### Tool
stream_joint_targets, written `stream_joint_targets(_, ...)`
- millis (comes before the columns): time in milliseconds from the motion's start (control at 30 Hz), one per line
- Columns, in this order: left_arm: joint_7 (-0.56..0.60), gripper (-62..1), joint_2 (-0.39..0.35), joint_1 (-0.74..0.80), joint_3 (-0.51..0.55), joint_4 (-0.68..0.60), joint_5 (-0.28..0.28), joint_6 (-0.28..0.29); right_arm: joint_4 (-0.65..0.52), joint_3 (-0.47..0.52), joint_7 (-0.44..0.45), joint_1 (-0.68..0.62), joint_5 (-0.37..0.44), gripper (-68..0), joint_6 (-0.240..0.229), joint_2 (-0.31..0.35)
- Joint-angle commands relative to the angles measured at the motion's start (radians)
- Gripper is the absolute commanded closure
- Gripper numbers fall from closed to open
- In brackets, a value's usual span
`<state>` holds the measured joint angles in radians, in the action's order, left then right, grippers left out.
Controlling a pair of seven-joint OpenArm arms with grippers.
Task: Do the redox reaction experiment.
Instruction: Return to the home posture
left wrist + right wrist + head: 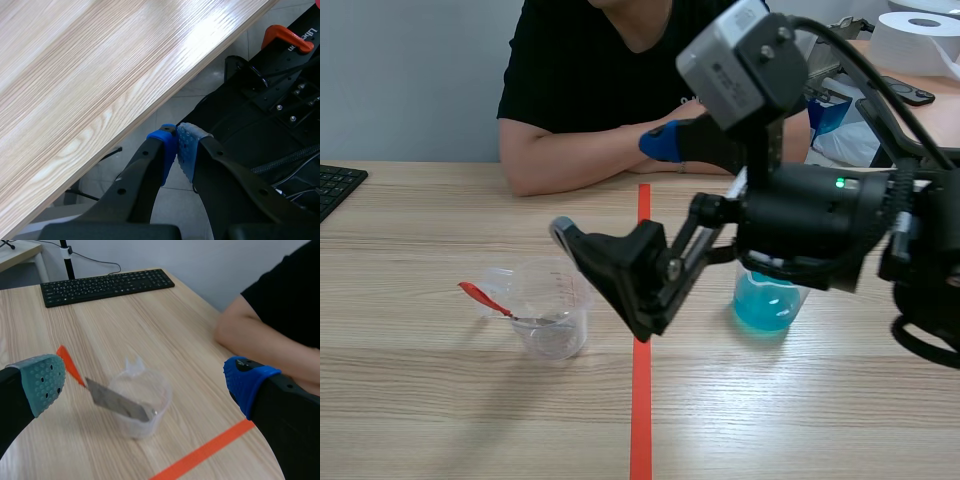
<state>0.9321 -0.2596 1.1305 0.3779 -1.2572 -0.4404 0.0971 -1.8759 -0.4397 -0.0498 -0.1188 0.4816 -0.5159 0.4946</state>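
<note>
A clear plastic cup [553,322] [141,407] stands on the table left of the red tape line. A metal spatula [488,300] [119,402] with a red handle leans in it, handle out to the left. A beaker of blue liquid [766,305] stands right of the line, partly hidden by my right arm. My right gripper [610,186] [145,381] hangs open above the table, and the cup lies ahead between its spread pads [44,382]. My left gripper [177,145] is shut on nothing, off the table's edge, and does not appear in the scene view.
A person sits across the table with forearms [582,160] [265,337] resting on it. A black keyboard [335,188] [107,285] lies at the far left. Paper rolls [920,40] and a phone [910,93] sit at the back right. Robot base [270,115] below the table edge.
</note>
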Motion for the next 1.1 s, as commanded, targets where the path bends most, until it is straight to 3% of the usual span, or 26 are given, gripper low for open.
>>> stream_joint_targets(0,0.016,-4.1,-0.029,0.016,-0.005,-0.041,0.014,-0.010,-0.035,0.028,0.015,-0.021,0.040,-67.9,0.002,0.037)
stream_joint_targets(200,0.021,-4.3,-0.106,0.126,-0.005,-0.159,0.109,-0.062,-0.143,0.145,0.015,-0.188,0.129,-67.9,0.057,0.174)
stream_joint_targets(333,0.022,-5.0,-0.152,0.186,-0.005,-0.229,0.116,-0.061,-0.192,0.220,0.016,-0.317,0.166,-67.9,0.062,0.224)
stream_joint_targets(367,0.022,-8.1,-0.161,0.186,-0.005,-0.246,0.116,-0.061,-0.201,0.237,0.016,-0.352,0.175,-67.9,0.072,0.232)
stream_joint_targets(433,0.022,-20.8,-0.173,0.186,-0.005,-0.279,0.125,-0.061,-0.212,0.267,0.016,-0.417,0.185,-67.9,0.089,0.233)
stream_joint_targets(533,0.021,-51.3,-0.176,0.186,-0.006,-0.299,0.159,-0.057,-0.219,0.294,0.013,-0.487,0.185,-67.9,0.094,0.233)
stream_joint_targets(600,0.031,-61.6,-0.176,0.186,-0.007,-0.316,0.161,-0.058,-0.219,0.301,0.006,-0.509,0.185,-67.9,0.109,0.233)
stream_joint_targets(733,0.050,-62.3,-0.176,0.186,-0.008,-0.360,0.193,-0.057,-0.219,0.311,-0.010,-0.516,0.185,-67.9,0.134,0.233)
stream_joint_targets(900,0.055,-62.3,-0.183,0.186,-0.008,-0.452,0.332,-0.058,-0.219,0.314,-0.011,-0.516,0.184,-67.9,0.135,0.229)
stream_joint_targets(1067,0.051,-62.3,-0.247,0.186,-0.008,-0.558,0.443,-0.081,-0.219,0.314,-0.012,-0.516,0.184,-67.9,0.135,0.225)
